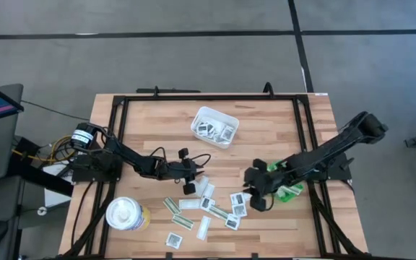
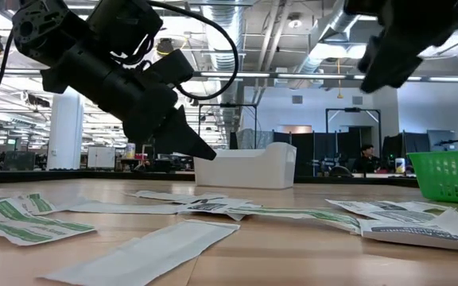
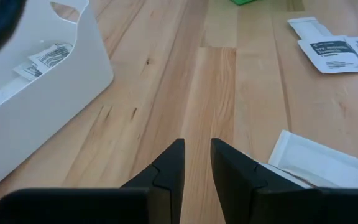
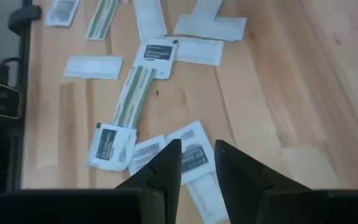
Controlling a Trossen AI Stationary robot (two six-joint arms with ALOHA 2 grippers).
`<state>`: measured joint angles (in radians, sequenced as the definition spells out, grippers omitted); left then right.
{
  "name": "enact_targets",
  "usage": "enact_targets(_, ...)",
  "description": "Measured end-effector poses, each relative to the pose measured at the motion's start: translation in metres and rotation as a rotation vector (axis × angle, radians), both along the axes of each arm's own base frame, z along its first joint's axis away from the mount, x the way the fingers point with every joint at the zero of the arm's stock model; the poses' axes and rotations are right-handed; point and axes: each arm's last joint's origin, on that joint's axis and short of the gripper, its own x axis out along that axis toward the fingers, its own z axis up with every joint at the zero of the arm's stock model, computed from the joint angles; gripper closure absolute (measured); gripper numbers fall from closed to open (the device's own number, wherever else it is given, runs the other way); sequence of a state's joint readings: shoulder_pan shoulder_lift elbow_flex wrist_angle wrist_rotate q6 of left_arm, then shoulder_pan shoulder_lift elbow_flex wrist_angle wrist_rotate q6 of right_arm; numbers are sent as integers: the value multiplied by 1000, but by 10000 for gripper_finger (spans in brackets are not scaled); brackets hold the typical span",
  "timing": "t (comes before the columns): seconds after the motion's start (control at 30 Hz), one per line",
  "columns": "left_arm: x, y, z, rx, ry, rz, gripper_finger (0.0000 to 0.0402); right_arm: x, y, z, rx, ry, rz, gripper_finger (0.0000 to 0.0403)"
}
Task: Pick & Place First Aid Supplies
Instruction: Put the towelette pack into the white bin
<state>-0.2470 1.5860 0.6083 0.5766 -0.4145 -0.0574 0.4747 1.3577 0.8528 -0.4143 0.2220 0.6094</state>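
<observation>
High view, left tool (image 1: 189, 175): over the table (image 1: 266, 137) left of centre, beside the far-left edge of the scattered packets; grip unreadable from here
High view, right tool (image 1: 257, 193): right of centre, just right of the packets, above the table
High view, first aid supplies (image 1: 206, 208): flat packets strewn across the near middle of the table, square white ones and narrow white-and-olive strips; a few more inside the white tray (image 1: 215, 126) at the far centre
High view, green bin (image 1: 289, 189): near right, partly hidden beneath the right arm
High view, white tub (image 1: 126, 214): near left corner
Low view, supplies: spread flat across the wood in the foreground; white tray behind them, green bin at the right edge
Low view, tools: one dark arm reaching down at the left, the other hanging at the top right, both clear of the table
Left wrist view, left tool (image 3: 197, 163): fingers slightly parted, nothing between them, bare wood beneath; a white packet (image 3: 319, 160) just beside one finger, tray with printed packets near
Right wrist view, right tool (image 4: 198, 163): fingers slightly apart, empty, above a cluster of square printed packets (image 4: 191, 149); olive strip (image 4: 134, 99) and others farther off
</observation>
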Motion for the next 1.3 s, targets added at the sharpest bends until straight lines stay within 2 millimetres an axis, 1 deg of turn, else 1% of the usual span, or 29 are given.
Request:
enact_targets(0.13,0,0,0,0,0,0,323,9,6,-30,-47,118,19,312)
enact_targets(0.27,0,0,0,0,0,0,323,18,10,-58,-50,222,52,312)
enact_targets(0.37,0,1,0,0,0,5,323,26,9,-71,-49,242,68,312)
enact_targets(0.53,1,5,0,0,0,18,323,38,8,-74,-75,156,128,312)
enact_targets(0.73,1,5,0,-1,0,17,323,42,10,-88,-151,167,230,312)
enact_targets(0.83,1,5,0,-1,0,18,323,44,7,-93,-157,184,222,312)
enact_targets(1.1,1,5,0,-1,0,17,323,48,-2,-94,-150,189,184,310)
enact_targets(1.3,1,5,0,-1,0,17,323,50,3,-92,-95,156,217,310)
